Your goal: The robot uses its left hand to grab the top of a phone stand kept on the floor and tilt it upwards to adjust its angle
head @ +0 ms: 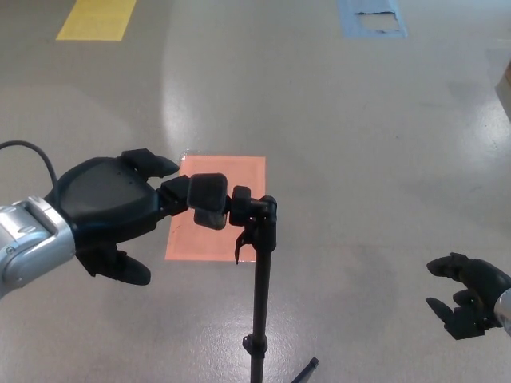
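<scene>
Left hand: left of centre — fingers closed on the phone stand head.
Right hand: lower right, fingers spread, empty.
Floor: orange patch behind.

Matt black plastic all over the left hand, its smooth shell catching only a faint sheen, and behind it the forearm shows brushed silver metal with a soft shine. The phone stand looks like dark matt metal down the pole, with black plastic at the head clamp, dull and unreflective. The floor is smooth, polished grey concrete, speckled, with a pale glossy glare streak. The orange patch, yellow patch and blue patch look flat and matt. The right hand is the same matt black plastic.
</scene>
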